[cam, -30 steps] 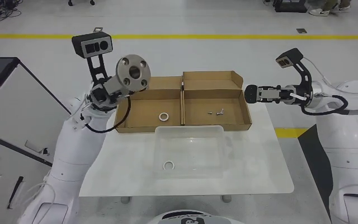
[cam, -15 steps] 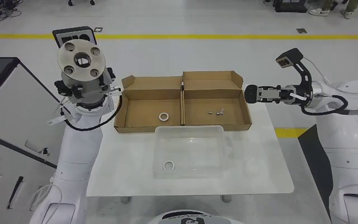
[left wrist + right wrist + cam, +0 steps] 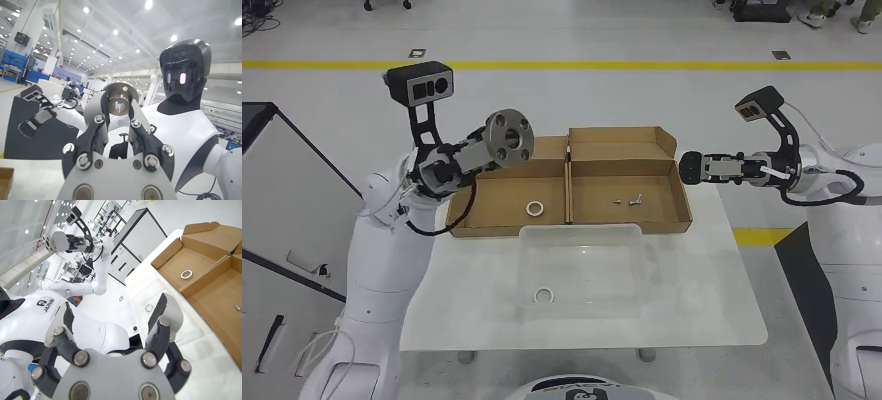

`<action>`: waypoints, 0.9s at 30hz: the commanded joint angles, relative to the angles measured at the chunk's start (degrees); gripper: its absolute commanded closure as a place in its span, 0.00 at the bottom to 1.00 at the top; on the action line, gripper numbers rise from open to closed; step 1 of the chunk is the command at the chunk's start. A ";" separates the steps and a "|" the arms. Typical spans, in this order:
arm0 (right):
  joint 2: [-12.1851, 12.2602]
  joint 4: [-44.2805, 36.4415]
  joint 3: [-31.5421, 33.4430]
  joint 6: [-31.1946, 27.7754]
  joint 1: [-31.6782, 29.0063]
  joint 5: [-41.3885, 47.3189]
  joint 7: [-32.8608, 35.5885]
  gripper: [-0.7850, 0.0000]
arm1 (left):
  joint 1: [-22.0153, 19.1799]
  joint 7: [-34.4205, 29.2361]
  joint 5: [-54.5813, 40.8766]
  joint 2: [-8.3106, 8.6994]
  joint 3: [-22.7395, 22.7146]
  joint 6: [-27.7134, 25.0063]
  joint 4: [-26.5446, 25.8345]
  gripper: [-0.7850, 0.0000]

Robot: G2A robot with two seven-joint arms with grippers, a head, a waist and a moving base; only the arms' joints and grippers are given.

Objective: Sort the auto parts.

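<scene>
Jaws of left gripper (image 3: 117, 107) clamp flanged hub (image 3: 508, 137), swung back from off-table to tilt over far corner of L box (image 3: 497, 205); right gripper (image 3: 689, 167) wide beside R box (image 3: 657, 205); 2 boxes, 2 rings (image 3: 535, 209) (1 in L box, 1 in clear bin (image 3: 582, 232)), 2 bolts (image 3: 636, 197) in R box.

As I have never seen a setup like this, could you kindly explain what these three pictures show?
This is a two-armed robot working at a white table. One picture looks down from a camera above its arms. The other two come from a camera on each wrist, so each shows that arm's own jaws up close. On the table stand two cardboard boxes side by side: one holds a metal ring, the other a few small screws. Nearer the robot, a clear plastic tub holds a second ring. The left jaws are shut on a round metal flange, held up in the air beside the boxes. The right jaws are open and empty, out past the table's other side.
</scene>
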 commanded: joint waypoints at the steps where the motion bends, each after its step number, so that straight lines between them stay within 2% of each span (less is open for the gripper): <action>1: 0.00 0.00 0.00 0.00 0.00 0.00 0.00 0.00 | 0.11 -0.23 -4.80 -0.17 0.30 0.24 -0.18 1.00; 7: 0.00 0.00 0.00 0.00 0.00 0.00 0.00 0.00 | 0.80 -2.61 -20.01 -1.42 0.30 2.62 -0.23 1.00; 10: 0.00 0.00 0.00 0.00 0.00 0.00 0.00 0.00 | 1.00 -4.16 -24.42 -2.30 -0.44 4.16 0.05 1.00; 16: 0.00 0.00 0.00 0.00 0.00 0.00 0.00 0.00 | 1.03 -6.62 -24.98 -3.88 -1.85 6.62 0.03 1.00; 27: 0.00 0.00 0.00 0.00 0.00 0.00 0.00 0.00 | 1.03 -6.62 -24.98 -3.88 -1.85 6.62 0.03 1.00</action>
